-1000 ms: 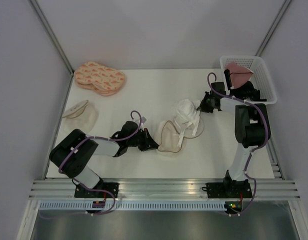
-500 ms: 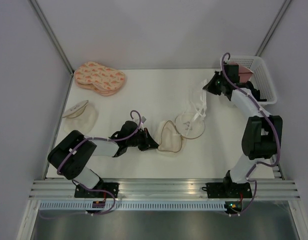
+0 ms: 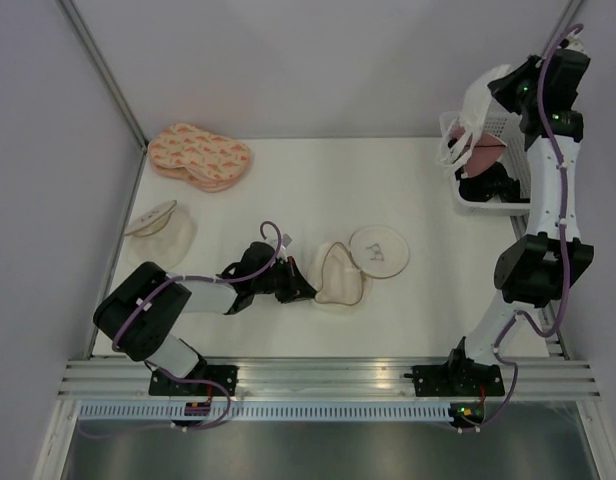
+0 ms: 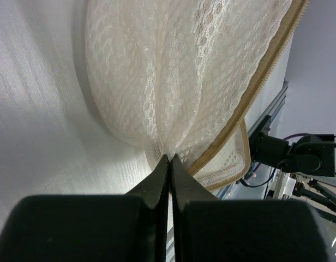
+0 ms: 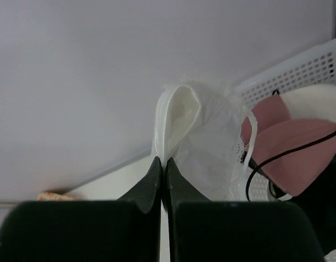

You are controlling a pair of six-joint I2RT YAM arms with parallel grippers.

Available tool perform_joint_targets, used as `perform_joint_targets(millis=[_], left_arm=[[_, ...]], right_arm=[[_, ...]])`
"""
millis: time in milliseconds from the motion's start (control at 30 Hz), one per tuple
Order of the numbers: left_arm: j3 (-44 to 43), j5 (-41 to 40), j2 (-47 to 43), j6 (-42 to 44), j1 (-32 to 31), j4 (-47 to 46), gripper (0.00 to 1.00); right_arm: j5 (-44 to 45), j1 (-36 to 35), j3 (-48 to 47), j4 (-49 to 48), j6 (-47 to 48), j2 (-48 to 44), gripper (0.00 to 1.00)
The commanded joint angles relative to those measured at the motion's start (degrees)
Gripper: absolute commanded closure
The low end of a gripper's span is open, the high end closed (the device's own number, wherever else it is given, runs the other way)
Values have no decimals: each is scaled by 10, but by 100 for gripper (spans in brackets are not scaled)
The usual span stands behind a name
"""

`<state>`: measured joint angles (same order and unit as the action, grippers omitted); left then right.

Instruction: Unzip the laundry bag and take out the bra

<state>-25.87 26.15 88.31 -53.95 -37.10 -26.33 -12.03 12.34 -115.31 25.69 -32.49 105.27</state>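
Observation:
The laundry bag [image 3: 340,280] lies unzipped in mid-table, its round half with the small black mark [image 3: 379,249] folded out flat to the right. My left gripper [image 3: 296,286] is shut on the bag's left mesh edge; in the left wrist view the tips [image 4: 170,157] pinch the cream mesh [image 4: 184,82] beside the tan zip rim [image 4: 266,71]. My right gripper [image 3: 495,90] is raised high at the back right, shut on the white bra [image 3: 466,122], which hangs over the basket. In the right wrist view the tips [image 5: 163,161] pinch the bra's edge [image 5: 206,142].
A white basket [image 3: 528,150] at the back right holds a pink garment [image 3: 482,156], also seen in the right wrist view [image 5: 288,147]. A peach patterned padded pair [image 3: 198,155] lies back left. A plain translucent pouch [image 3: 160,228] lies at the left edge.
My right gripper has lifted the bra out of the open bag and carried it up and right to above the basket. The left gripper has stayed shut on the bag.

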Motion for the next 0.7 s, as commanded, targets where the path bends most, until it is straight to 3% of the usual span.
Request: perform_joint_targets(millis=[0, 233, 533, 667], left_arm=[[-8, 14, -19, 17, -2, 8, 98], [-11, 12, -21, 23, -1, 27, 98], [-26, 23, 12, 18, -2, 11, 98], [-30, 27, 18, 15, -2, 7, 98]], right_arm=[[-4, 43, -91, 30, -26, 45, 100], [34, 89, -121, 23, -21, 86, 100], [26, 98, -49, 16, 1, 135, 100], [72, 84, 7, 12, 17, 160, 100]])
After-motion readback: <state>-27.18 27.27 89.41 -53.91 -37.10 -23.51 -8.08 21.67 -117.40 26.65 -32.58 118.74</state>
